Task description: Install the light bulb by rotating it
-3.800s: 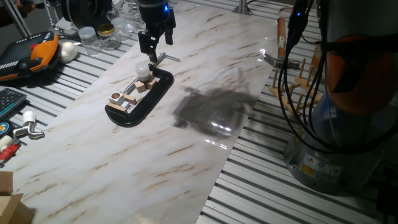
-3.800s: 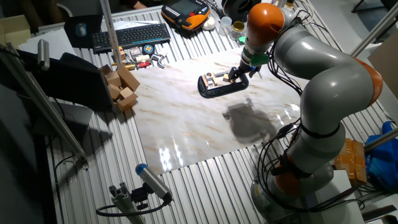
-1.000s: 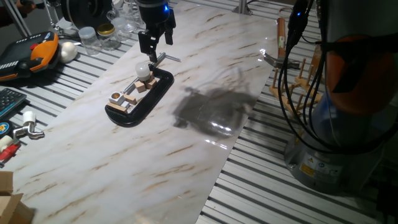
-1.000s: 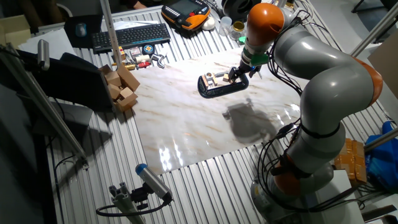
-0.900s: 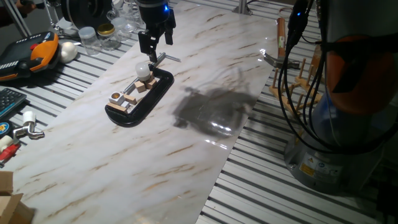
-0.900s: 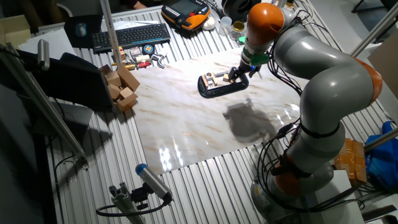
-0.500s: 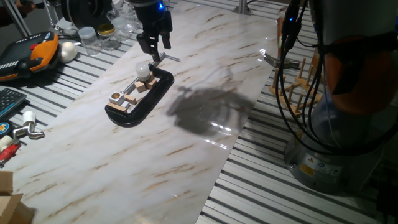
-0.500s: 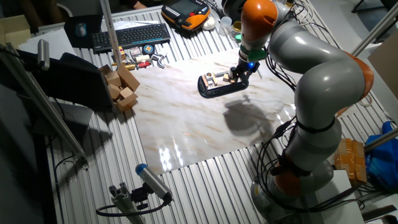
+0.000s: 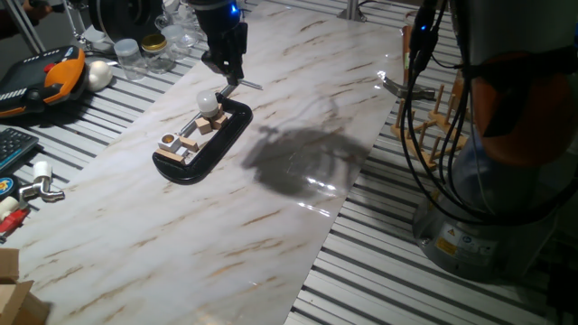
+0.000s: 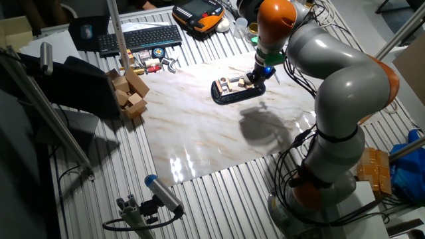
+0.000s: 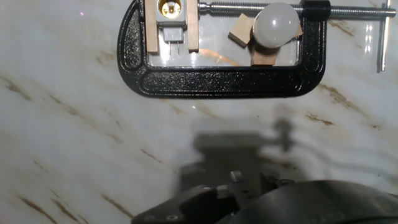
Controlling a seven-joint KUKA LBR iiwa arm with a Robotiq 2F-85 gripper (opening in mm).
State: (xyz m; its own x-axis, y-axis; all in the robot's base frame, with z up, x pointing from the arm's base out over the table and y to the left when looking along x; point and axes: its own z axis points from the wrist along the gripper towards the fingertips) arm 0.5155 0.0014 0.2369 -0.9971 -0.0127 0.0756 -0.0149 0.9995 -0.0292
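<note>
**Bulb sits in the clamp; the pincer hangs above it**

From the hand view we get what neither fixed camera gives us: a straight look down onto the black C-clamp (image 11: 217, 81) lying flat on the marble table (image 11: 74, 155). Inside its frame we see a grey socket (image 11: 172, 22) with a brass centre, held between two wooden strips, and at the other end the light bulb (image 11: 276, 23), a frosted white globe resting against small wooden blocks (image 11: 239, 31) just under the clamp's threaded screw (image 11: 249, 7). Bulb and socket lie apart, at opposite ends of the frame. Only dark, blurred parts of the hand show along the bottom edge of this view, so we cannot read the fingers there.

The fixed views supply the height. In one fixed view the gripper (image 9: 228, 70) hangs above and a little behind the light bulb (image 9: 209, 101), not touching it, with the C-clamp (image 9: 203, 144) under both. Its fingers appear as one dark mass, and we cannot tell how far apart they stand; they hold nothing we can see. In the other fixed view the gripper (image 10: 255, 75) sits over the near end of the C-clamp (image 10: 236, 93), where the bulb is small but visible.
</note>
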